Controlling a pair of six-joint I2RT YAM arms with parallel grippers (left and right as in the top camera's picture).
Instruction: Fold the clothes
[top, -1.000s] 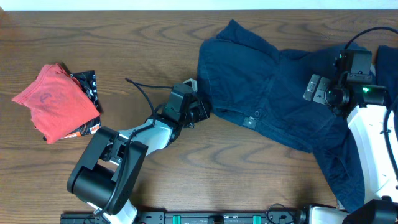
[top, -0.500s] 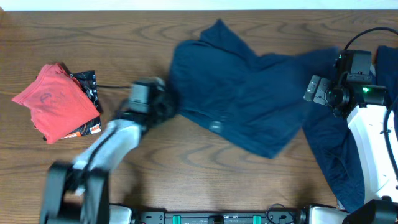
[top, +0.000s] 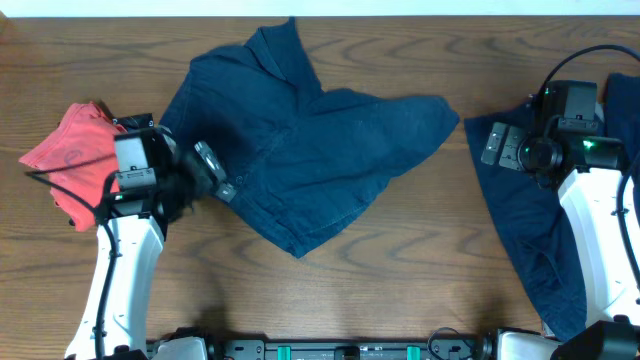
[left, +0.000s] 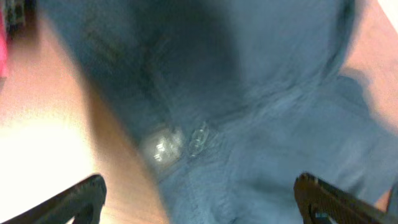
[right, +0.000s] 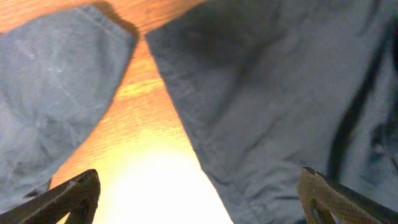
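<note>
2 dark navy-blue cloth garments on brown wood-grain table (top: 400, 290). First: wide navy shorts w/ waistband (top: 300, 140), spread crumpled left of centre, one pointed flap toward far edge, another toward the right. Then second navy garment (top: 525, 230) at right, partly under right arm, apart from the shorts w/ bare wood between.

Robot's left gripper (top: 212, 172) sits at shorts' left edge, well above the cloth. Left wrist view is blurred, but both fingertips (left: 81, 198) are wide apart w/ cloth below them, so not clamped. Contact w/ cloth: none. Also a small shiny fastener (left: 163, 146) on the fabric there, too blurred for any marking.

Robot's right gripper (top: 497, 145) is over far-left corner of second garment, fingers (right: 339, 194) spread wide above cloth and wood.

Far left: crumpled red cloth (top: 70, 160) on top of black printed item (top: 140, 126). Print too small to read.
</note>
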